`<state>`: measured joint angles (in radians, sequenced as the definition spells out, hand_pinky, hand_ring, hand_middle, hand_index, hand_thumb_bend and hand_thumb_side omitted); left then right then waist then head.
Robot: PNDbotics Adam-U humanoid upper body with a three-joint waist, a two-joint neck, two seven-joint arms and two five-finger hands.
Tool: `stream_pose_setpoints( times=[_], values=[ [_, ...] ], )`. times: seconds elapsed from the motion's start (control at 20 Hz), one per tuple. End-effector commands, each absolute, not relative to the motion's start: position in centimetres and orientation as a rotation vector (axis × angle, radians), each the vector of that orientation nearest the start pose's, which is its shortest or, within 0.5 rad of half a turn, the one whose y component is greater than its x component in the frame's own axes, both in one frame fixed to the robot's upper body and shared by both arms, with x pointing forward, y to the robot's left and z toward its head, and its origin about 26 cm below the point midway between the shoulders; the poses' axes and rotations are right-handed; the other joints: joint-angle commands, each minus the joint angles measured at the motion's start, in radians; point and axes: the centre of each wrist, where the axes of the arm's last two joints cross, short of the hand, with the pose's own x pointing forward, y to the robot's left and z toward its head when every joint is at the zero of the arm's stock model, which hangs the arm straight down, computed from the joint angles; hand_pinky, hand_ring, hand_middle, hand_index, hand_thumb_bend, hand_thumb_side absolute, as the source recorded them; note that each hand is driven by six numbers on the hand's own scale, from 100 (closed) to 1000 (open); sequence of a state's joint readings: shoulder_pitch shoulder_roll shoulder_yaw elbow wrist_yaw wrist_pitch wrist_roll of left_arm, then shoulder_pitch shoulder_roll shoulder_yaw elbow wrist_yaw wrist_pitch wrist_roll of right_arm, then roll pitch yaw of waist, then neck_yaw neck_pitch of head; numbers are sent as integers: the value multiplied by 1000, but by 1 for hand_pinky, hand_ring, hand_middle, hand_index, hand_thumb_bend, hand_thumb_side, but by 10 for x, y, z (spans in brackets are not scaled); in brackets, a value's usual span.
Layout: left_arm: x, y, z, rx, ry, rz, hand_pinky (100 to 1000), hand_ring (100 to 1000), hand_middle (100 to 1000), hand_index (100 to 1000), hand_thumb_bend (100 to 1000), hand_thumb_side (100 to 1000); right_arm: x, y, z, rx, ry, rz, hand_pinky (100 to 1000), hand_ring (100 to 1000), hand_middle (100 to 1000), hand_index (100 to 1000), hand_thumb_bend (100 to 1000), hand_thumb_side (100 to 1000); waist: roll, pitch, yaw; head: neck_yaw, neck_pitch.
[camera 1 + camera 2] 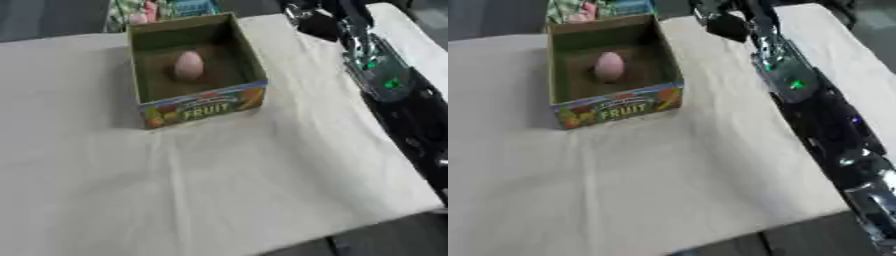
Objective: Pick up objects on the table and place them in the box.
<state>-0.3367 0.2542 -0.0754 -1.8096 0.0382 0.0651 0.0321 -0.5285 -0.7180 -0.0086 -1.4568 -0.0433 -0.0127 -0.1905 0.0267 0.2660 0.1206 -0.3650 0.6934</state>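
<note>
Resting inside the far box (194,107), a pink egg-shaped thing (188,65) – likely light, smooth – cradle its sides; right robot hand (726,21) fingers unclear

2 head eyes look down; both share table (219,190), box (197,107).

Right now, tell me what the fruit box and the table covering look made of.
The fruit box looks like printed cardboard: plain brown matte inside walls, colourful print on the front. The table covering looks like beige cloth or paper, matte, with soft creases; which of the two I cannot tell.
</note>
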Motion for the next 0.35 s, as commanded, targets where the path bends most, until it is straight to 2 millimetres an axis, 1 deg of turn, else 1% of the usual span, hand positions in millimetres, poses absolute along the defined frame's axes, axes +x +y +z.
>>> stream_pose_setpoints(
  times=[0.05,0.25,0.35],
  values=[
    [330,239,163,70,-2075,-282,555,598,633,758,435,100,363,-389,242,-710,-2084,248,681,735,698,829,269,361,-3,-13,-3,14,-6],
    [330,240,161,73,-2073,-266,560,598,634,755,432,100,352,-391,241,-682,-2108,181,677,721,684,825,242,353,-4,-10,-7,34,-17],
    [330,241,160,74,-2070,-259,559,598,634,754,432,100,354,-389,242,-675,-2113,160,676,717,679,824,237,350,-3,-10,-10,38,-19]
  ],
)
